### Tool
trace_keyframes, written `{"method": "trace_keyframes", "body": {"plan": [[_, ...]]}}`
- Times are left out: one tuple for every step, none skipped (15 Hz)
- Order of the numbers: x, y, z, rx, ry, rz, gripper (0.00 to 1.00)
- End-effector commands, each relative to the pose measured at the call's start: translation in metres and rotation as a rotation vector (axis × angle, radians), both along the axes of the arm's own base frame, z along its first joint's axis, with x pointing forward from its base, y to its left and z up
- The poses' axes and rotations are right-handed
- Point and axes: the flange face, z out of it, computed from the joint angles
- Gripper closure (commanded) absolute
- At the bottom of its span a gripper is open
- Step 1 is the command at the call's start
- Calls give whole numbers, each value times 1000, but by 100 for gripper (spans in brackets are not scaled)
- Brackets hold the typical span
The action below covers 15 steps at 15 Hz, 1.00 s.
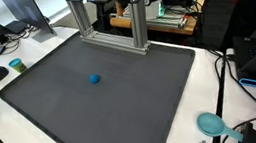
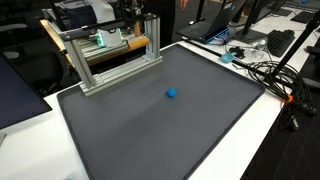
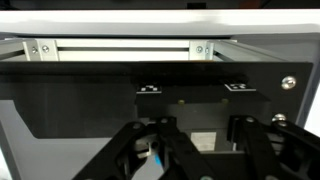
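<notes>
Black fingers (image 3: 138, 150) of the gripper (image 3: 200, 158) sit closest in the wrist view, partly closed and most likely holding something. They face the metal frame (image 3: 120, 48), which is right in front. They have only just closed. In an exterior view the little blue ball (image 1: 94, 79) lies alone in the middle of the dark mat (image 1: 63, 111), well apart from the metal frame. Lots of open mat is all around it. Only the mat's far edge is blocked, by the frame.
</notes>
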Motion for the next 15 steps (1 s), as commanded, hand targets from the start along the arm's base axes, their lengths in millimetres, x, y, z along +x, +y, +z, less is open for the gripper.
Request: {"method": "trace_keyframes", "body": {"plan": [[-9,5,-12,2,20,15,77],[-8,6,-10,1,23,24,77],[-7,8,-6,3,23,40,77],[-4,10,-2,15,16,54,77],[-1,12,3,14,6,67,77],[3,14,8,14,-6,79,77],[8,16,12,13,-17,91,77],[12,18,16,13,-39,109,77],[19,21,19,24,-52,124,77],[25,24,22,25,-71,137,77],[34,28,25,25,-92,144,77],[43,32,27,19,-114,150,77],[53,36,29,20,-137,155,77],[64,43,29,10,-159,171,77],[74,49,28,1,-168,182,77]]}}
